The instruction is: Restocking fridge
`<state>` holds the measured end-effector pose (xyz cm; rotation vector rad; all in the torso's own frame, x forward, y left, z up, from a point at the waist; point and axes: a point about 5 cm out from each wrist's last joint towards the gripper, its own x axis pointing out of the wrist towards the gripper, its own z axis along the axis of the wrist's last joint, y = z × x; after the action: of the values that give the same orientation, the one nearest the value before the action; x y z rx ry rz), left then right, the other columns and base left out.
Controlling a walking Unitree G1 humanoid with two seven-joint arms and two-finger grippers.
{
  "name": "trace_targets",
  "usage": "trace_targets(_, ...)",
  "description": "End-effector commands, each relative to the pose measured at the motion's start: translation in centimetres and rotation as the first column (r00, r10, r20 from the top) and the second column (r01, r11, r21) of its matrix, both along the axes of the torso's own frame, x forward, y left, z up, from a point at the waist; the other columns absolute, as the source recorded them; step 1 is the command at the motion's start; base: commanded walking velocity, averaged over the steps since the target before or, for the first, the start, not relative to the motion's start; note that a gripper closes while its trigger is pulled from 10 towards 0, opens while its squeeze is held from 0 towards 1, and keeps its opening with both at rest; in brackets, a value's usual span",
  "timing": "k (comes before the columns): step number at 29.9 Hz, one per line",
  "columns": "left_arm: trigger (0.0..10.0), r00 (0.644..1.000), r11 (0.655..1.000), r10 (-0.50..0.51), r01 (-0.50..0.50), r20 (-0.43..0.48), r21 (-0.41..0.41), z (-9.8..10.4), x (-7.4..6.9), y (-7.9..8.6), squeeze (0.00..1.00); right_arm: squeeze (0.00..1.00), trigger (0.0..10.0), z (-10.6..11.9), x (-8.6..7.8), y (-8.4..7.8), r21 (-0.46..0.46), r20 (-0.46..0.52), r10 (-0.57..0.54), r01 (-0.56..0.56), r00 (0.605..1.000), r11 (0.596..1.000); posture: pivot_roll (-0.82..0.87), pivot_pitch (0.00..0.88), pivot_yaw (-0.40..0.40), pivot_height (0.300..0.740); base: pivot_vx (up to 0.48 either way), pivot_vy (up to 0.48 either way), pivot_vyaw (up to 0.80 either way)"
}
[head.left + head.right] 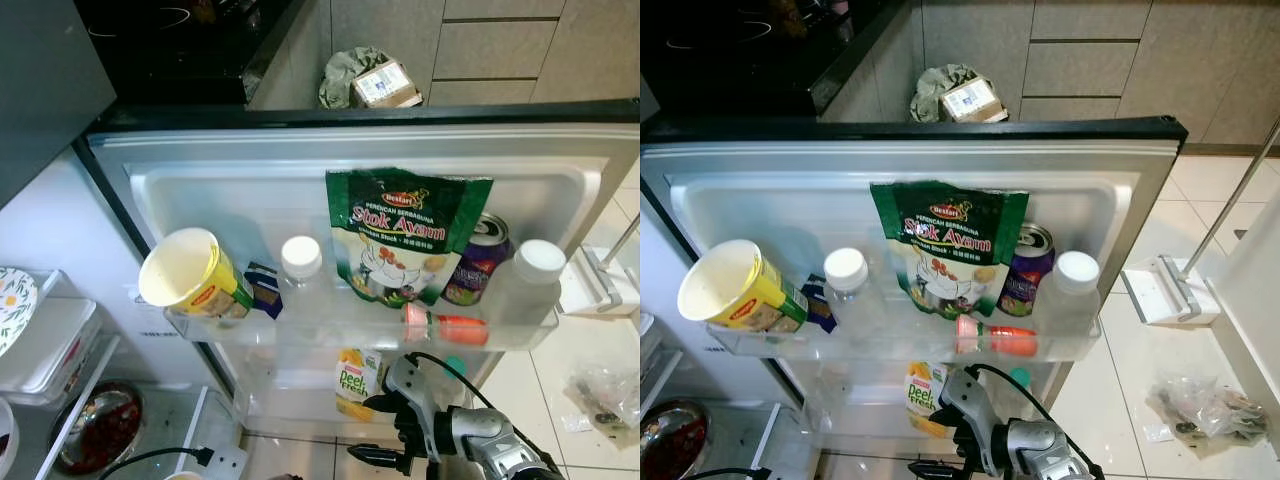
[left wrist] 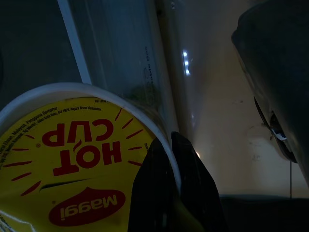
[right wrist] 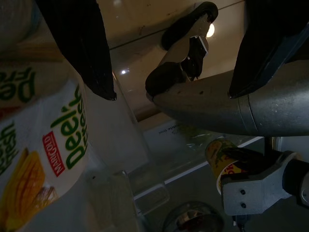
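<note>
Fridge door (image 1: 590,200) stands swung open, its inner face toward the camera; the black top edge runs across the frame, with tiled floor (image 1: 1120,400) open to the right of it.

Upper door shelf (image 1: 350,335), left to right: a yellow cup of noodles (image 1: 192,276) standing, leaning a little, with the rim facing up, a small dark blue packet (image 1: 264,289) just beside it, a clear bottle with a white cap (image 1: 301,262), a green stock pouch (image 1: 405,235) standing upright, a purple can (image 1: 480,258) partly behind the pouch, and a second white-capped bottle (image 1: 530,275) at the far right end. A small red-and-orange bottle (image 1: 445,327) lies flat along the front rail. The shelf is crowded; the only gaps are narrow ones between the bottles.

In the left wrist view, the left hand (image 2: 174,193) has its black fingers (image 2: 159,188) pressed close together over the rim of a yellow Maggi Hot Cup (image 2: 72,164), pinching it.

Lower door shelf: a juice carton (image 1: 358,380) stands upright. The right hand (image 1: 385,430) hangs low just in front of the carton, fingers spread apart; in the right wrist view the carton (image 3: 43,140) sits beside one finger (image 3: 82,43), not gripped.

Far right on the floor, a crumpled plastic bag (image 1: 1200,410) lies well apart from the door.
</note>
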<state>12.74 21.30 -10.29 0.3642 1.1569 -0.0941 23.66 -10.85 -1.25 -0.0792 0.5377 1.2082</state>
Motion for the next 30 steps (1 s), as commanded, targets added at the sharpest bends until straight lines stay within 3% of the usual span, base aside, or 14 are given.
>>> trace_targets(1,10.0,1.000,0.999,-0.015,0.014,-0.008,-0.048,-0.18,0.03,-1.11,0.00,0.00,10.0,-0.23,-0.30,0.03,-0.002,-0.017,0.006,-0.006,1.000,1.000,-0.02,0.000,0.007,0.610,0.000,0.000,0.00)
trace_targets(14,10.0,0.999,0.999,-0.023,0.022,-0.026,-0.036,-0.23,-0.06,-1.11,0.00,0.00,10.0,-0.56,-0.51,-0.13,-0.035,-0.017,0.010,-0.011,1.000,0.999,-0.02,0.000,0.007,0.610,0.000,0.000,0.00)
trace_targets(18,10.0,0.998,0.998,-0.050,0.048,-0.045,-0.036,-0.26,-0.12,-1.14,0.00,0.00,10.0,-0.58,-0.54,-0.12,-0.034,-0.019,0.008,-0.009,1.000,0.999,-0.02,0.000,0.009,0.610,-0.421,0.000,0.00)
trace_targets(24,10.0,0.999,0.998,-0.039,0.037,-0.033,-0.042,-0.22,-0.04,-1.12,0.00,0.00,10.0,-0.45,-0.45,-0.07,-0.019,-0.019,0.006,-0.006,1.000,1.000,-0.02,0.000,0.011,0.610,0.000,0.000,0.00)
trace_targets(30,10.0,0.998,0.998,-0.048,0.047,-0.037,-0.042,-0.21,-0.01,-1.10,0.00,0.00,10.0,-0.17,-0.35,-0.18,0.010,-0.020,0.013,-0.013,1.000,1.000,-0.02,0.000,0.010,0.643,0.000,0.000,0.00)
